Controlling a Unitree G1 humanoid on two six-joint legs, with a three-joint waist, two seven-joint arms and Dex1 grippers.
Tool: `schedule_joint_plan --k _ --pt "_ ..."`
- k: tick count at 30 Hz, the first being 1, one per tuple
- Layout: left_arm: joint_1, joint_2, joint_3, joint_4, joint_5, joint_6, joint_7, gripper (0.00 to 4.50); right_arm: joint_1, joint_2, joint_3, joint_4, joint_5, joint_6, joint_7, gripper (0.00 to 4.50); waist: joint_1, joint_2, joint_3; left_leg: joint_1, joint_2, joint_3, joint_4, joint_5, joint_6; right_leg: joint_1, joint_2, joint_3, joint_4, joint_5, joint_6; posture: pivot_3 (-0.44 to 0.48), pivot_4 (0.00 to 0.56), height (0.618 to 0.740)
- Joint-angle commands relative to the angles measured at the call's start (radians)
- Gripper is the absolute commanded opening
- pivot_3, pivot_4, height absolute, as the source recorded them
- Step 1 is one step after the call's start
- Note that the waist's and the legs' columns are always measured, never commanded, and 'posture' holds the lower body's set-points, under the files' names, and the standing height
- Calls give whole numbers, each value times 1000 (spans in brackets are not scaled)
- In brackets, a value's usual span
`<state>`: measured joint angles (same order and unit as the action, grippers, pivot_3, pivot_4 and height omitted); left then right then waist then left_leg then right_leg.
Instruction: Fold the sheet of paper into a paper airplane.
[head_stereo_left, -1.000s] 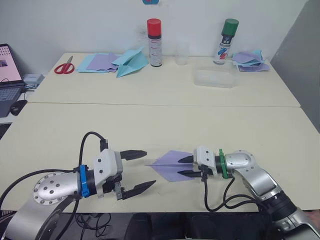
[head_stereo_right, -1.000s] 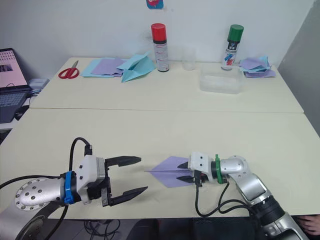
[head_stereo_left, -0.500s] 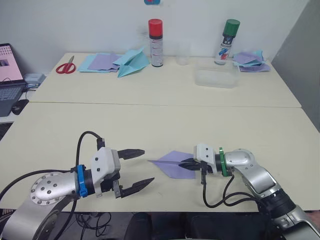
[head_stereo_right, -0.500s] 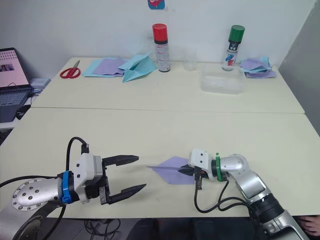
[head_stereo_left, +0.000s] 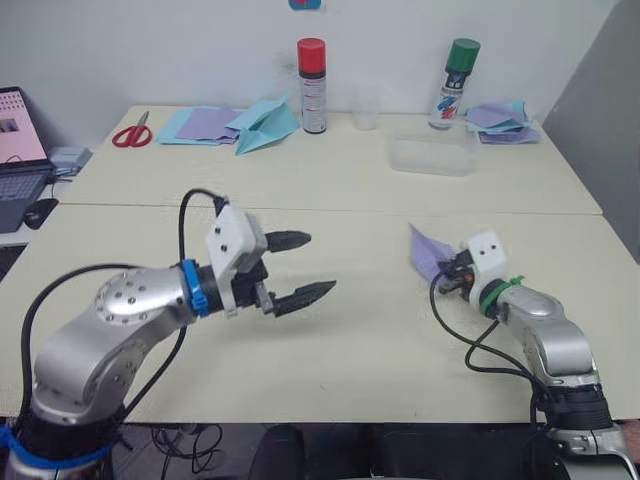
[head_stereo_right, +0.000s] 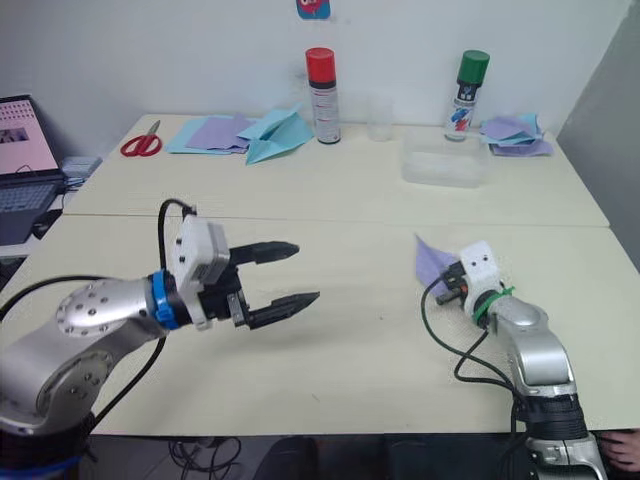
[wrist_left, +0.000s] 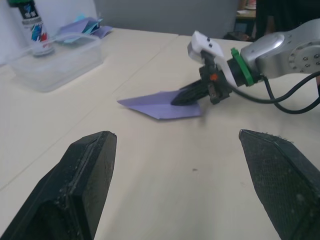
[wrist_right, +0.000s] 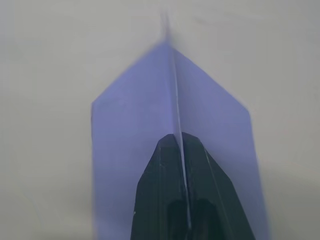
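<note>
The sheet of paper is folded into a small lavender paper airplane with a pointed nose. My right gripper is shut on its centre fold near the tail, at the right of the near table. In the right wrist view the black fingers pinch the crease of the airplane, with the wings spread to either side. Whether the airplane touches the table I cannot tell. My left gripper hovers open and empty over the table's middle left, well apart from the airplane.
On the far table stand a red-capped spray can, a green-capped can and a clear plastic box. A light-blue paper plane, stacked sheets and scissors lie back left. A laptop sits far left.
My right gripper carried the airplane from the front centre to the right and farther from the front edge. My left arm rose and reached forward, still open.
</note>
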<state>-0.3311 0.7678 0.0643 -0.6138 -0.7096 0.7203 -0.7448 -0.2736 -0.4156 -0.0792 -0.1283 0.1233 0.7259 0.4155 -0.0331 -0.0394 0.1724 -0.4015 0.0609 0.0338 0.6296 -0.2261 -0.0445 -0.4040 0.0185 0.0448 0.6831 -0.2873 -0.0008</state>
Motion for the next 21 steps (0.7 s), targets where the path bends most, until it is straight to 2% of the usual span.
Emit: schedule_joint_plan --k 1,3,6,11,16,18,21 --pt "-27 8 -24 24 41 -34 -23 4299 33 7 -33 -57 -2 79 -60 16 1 0 0 0 0 0 0 0 0 0 1 0 0 0 0 0 150 740" --pt "-25 5 -31 32 56 -46 -30 4299 51 20 -45 -94 12 95 -74 16 3 0 0 0 0 -1 0 0 0 0 3 -1 0 0 0 0 150 740" --pt "-10 0 -27 30 59 -51 -39 4299 59 32 -49 -137 48 97 -61 635 4 0 0 0 1 -2 0 0 0 0 4 -2 0 -1 1 0 150 740" --pt "39 10 -2 53 72 -80 -64 4299 34 -3 -43 -199 75 53 -17 2413 2 0 0 0 1 -1 0 0 0 0 4 0 0 -1 2 0 150 740" --pt "121 66 60 134 117 -162 -141 4299 12 -152 -74 -243 137 -1 149 4298 1 1 0 0 1 -1 0 0 0 0 4 0 0 -1 2 0 150 740" --pt "143 89 80 166 130 -195 -176 4299 9 -214 -87 -237 166 -18 212 4450 2 1 0 0 1 -1 0 0 0 0 4 -1 0 -1 2 0 150 740" --pt "176 167 151 271 170 -249 -243 4299 48 -444 -198 -188 307 -76 560 4450 6 2 2 0 1 -1 0 0 0 0 4 -1 -1 -1 2 0 150 740"
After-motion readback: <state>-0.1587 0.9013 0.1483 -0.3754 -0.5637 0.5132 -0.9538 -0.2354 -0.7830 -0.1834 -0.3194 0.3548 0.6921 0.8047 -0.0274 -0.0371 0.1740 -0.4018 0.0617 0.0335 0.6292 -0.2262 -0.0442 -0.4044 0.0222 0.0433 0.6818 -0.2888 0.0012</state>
